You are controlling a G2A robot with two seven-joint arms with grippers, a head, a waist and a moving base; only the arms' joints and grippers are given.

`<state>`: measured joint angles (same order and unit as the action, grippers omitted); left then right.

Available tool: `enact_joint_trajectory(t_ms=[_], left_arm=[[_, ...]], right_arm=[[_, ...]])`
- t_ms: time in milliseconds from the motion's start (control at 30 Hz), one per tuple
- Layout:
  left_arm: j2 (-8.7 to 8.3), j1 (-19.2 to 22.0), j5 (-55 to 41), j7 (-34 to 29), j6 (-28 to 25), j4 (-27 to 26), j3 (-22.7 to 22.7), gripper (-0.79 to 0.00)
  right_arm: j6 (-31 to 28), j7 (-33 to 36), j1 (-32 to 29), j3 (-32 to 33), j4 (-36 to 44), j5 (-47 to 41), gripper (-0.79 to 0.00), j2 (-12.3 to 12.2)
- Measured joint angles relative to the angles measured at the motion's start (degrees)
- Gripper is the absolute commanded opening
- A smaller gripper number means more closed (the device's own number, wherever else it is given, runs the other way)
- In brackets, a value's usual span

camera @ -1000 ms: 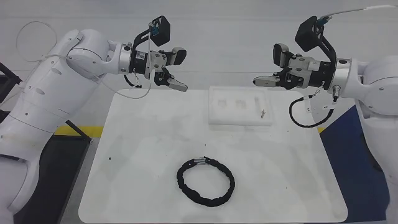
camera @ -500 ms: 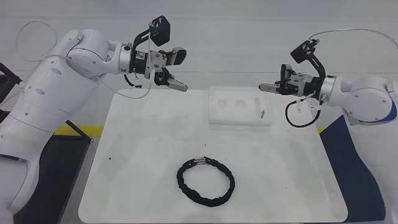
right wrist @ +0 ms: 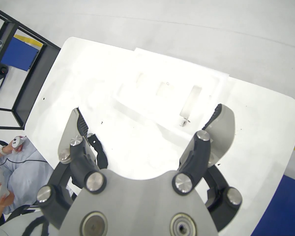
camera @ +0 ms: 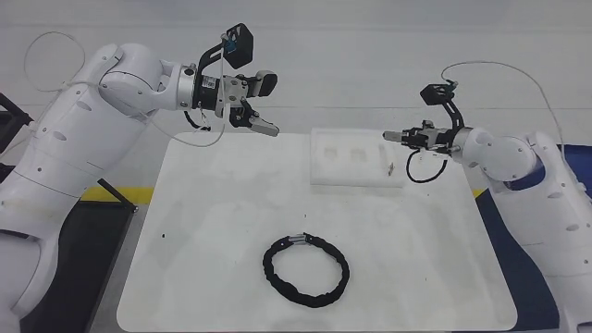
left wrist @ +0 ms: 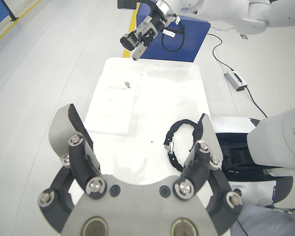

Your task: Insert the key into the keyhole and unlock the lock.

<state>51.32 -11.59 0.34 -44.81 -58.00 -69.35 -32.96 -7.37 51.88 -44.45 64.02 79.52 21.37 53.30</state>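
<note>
black cable lock [camera: 306, 270] near table [camera: 213, 240] front | key [camera: 392, 167] on foam tray [camera: 326, 176] | both jaws open, empty

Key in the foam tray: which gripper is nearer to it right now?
Right. The right gripper hovers open well above the key at one end of the tray; the left gripper hangs open past the tray's opposite end, near a corner of the table.

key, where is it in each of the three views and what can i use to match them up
Top view: key on the white foam tray, near its right end.
Left wrist view: key on the tray's end farthest from the camera.
Right wrist view: key at the near end of the tray's long slot.
Shared landmark: the white foam tray.
</note>
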Motion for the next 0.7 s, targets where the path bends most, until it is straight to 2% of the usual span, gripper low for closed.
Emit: enact_joint_trajectory(t_ms=[267,700], left_arm=[[0.0,0.0,0.0,0.0,0.0,0.0,0.0,0.0],[0.0,0.0,0.0,0.0,0.0,0.0,0.0,0.0]], right_arm=[[5.77,-0.2,2.98,-6.01,-4.36,2.81,0.0,1.95],[11.24,-0.59,6.72,-13.18,-13.1,4.11,0.0,5.26]])
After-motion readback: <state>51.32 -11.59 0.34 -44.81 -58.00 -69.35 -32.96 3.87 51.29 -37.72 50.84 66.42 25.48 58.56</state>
